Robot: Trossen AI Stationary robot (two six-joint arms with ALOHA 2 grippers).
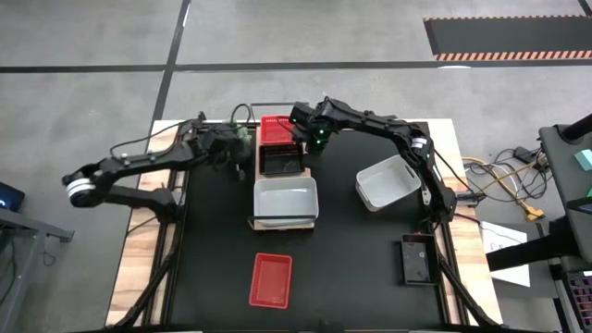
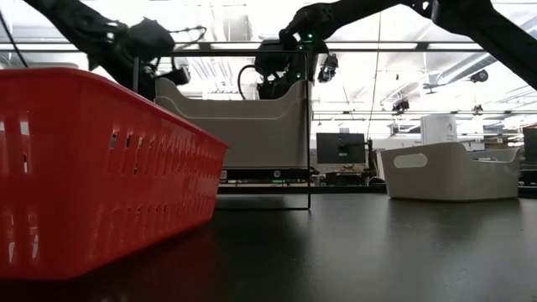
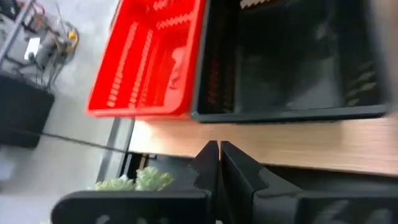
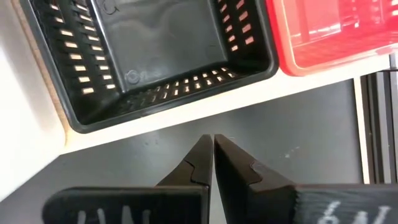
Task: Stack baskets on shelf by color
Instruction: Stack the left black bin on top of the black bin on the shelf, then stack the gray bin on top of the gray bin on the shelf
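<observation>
The light-wood shelf (image 1: 256,176) runs from the table's far edge toward its middle. A red basket (image 1: 274,129), a black basket (image 1: 282,163) and a white basket (image 1: 285,202) sit on it in a row. My left gripper (image 1: 243,150) is shut, hovering just left of the shelf beside the black basket (image 3: 292,62) and red basket (image 3: 149,56). My right gripper (image 1: 309,146) is shut, hovering just right of the shelf by the black basket (image 4: 155,56). Another white basket (image 1: 387,181), a red one (image 1: 271,279) and a black one (image 1: 416,261) rest on the table.
A green ball-shaped plant (image 3: 134,180) sits close by my left gripper, at the shelf's far left. In the low view the loose red basket (image 2: 92,168) fills the near left, with the white basket (image 2: 449,172) at the right. Bare black tabletop (image 1: 342,268) lies between the loose baskets.
</observation>
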